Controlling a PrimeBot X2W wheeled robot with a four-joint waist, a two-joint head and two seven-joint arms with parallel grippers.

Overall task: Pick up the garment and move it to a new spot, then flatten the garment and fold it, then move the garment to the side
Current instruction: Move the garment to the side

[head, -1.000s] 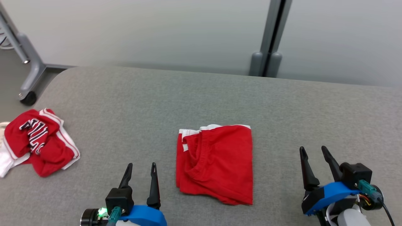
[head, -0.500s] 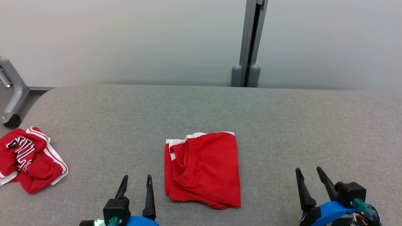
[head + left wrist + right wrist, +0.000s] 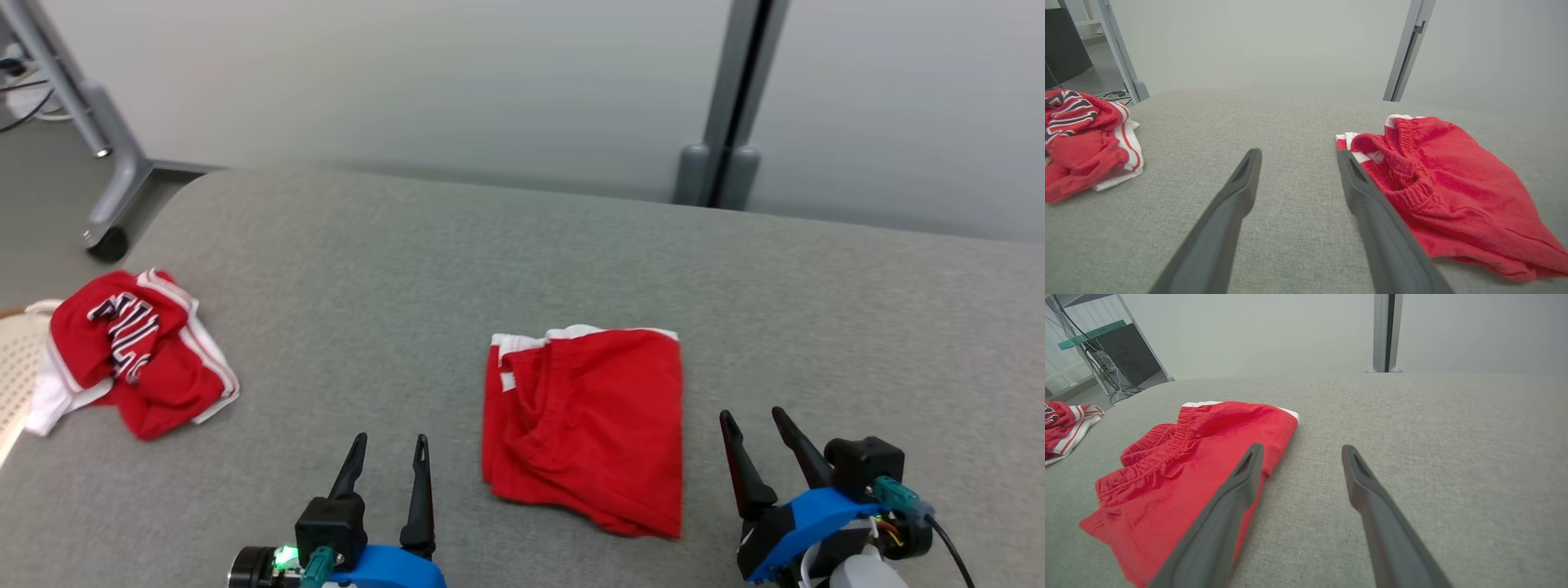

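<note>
"Can you read that crumpled jersey [image 3: 135, 351] off to the left?"

"No, the lettering's bunched up. The pale basket [image 3: 16, 367] beside it is cut off at the edge."

"And the folded red shorts [image 3: 584, 433]?"

"Flat on the grey table [image 3: 490, 261], between the left gripper [image 3: 391, 438] and the right gripper [image 3: 749, 413]. Both have their fingers spread with nothing in them, and neither touches the cloth."

Looking along left gripper [image 3: 1298, 154]: fingers spread wide, nothing between them, low over grey table [image 3: 1290, 118]. Noted red shorts [image 3: 1449, 192] folded flat on the table, just beside the finger on view's right; elastic waistband bunched, white trim at far edge. Noted crumpled red-and-white garment [image 3: 1081, 143] with dark lettering at far left, well apart from shorts. Beyond table, grey post [image 3: 1406, 53] against pale wall.
</note>
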